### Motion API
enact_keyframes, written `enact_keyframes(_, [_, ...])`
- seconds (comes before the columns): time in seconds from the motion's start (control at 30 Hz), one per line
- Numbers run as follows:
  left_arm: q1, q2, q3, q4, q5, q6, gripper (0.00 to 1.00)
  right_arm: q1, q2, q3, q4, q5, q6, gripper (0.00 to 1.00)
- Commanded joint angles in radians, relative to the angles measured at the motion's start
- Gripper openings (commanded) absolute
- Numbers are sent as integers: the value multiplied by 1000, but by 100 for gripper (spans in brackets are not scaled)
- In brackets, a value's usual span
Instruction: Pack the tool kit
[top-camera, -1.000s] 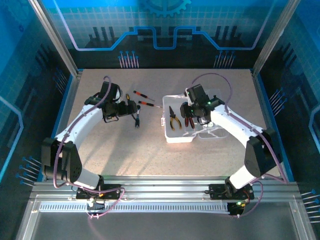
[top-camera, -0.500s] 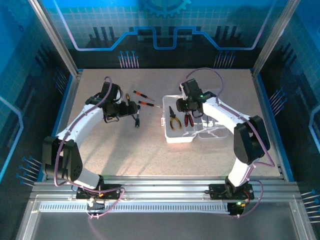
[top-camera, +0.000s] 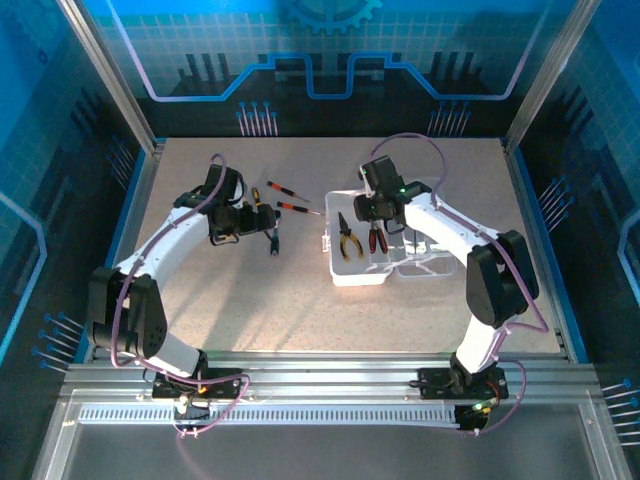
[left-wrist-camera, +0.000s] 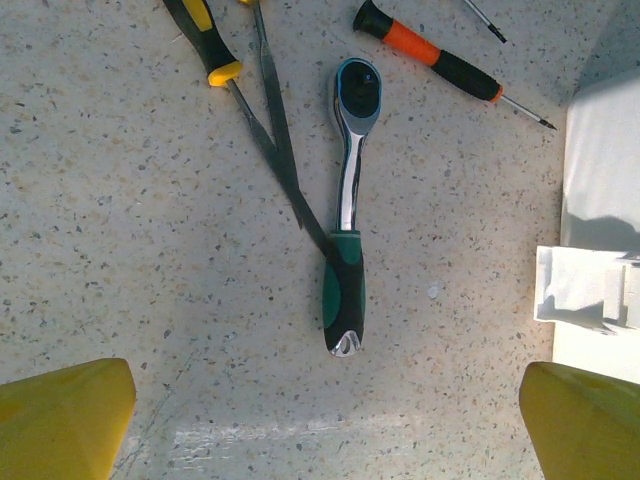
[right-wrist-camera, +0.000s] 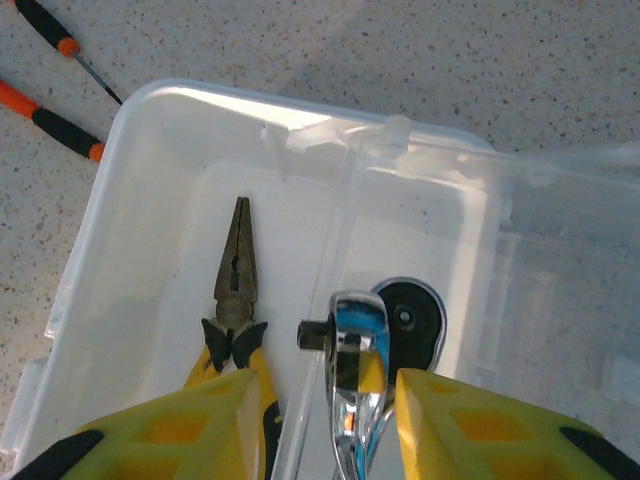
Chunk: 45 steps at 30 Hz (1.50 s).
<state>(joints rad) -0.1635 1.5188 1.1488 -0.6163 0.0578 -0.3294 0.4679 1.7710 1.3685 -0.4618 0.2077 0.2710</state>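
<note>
The clear plastic case (top-camera: 352, 272) lies open at mid-table, its lid (top-camera: 432, 262) folded out to the right. Yellow-handled pliers (right-wrist-camera: 234, 285) rest in its left compartment. My right gripper (right-wrist-camera: 325, 385) hangs over the case, part open around a chrome ratchet (right-wrist-camera: 355, 345) standing on edge; a black round ratchet head (right-wrist-camera: 408, 312) lies behind it. My left gripper (left-wrist-camera: 325, 420) is wide open above a green-handled ratchet (left-wrist-camera: 347, 210) on the table. Near it lie a yellow-and-black screwdriver (left-wrist-camera: 205, 45) and an orange-and-black screwdriver (left-wrist-camera: 430, 52).
A second thin red-and-black screwdriver (top-camera: 281, 187) lies further back on the speckled table. The case's white corner (left-wrist-camera: 590, 290) is close to the right of the green-handled ratchet. Blue walls and metal rails (top-camera: 150, 160) bound the table.
The right arm's elbow has swung inward and its gripper has shifted slightly left and back over the case. The left gripper has barely moved.
</note>
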Motion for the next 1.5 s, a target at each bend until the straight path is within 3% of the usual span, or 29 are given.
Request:
enact_keyframes(0.0, [10,6,11,-10,13,27,99,-6,39,33,2,17,-9,41])
enact_keyframes(0.27, [10,8,9,-17,4,30,100,-8,76,52,3,32,-9,38])
enact_keyframes(0.53, [10,12,9,-13,5,30,99,-9,57,49,0,35,-10,13])
enact_keyframes(0.8, [10,15,8,-11,8,29,99,-12,-18,32,-13,59,-16,2])
enact_keyframes(1.17, [10,11,6,-10,14,29,99,-40,-58,-10,-38,152,11,1])
enact_keyframes(1.33, [9,8,7,-14,14,29,99,-41,-14,2,-43,154,23,7])
enact_keyframes(1.47, [10,8,11,-16,11,31,100,-40,0,12,-43,134,27,18])
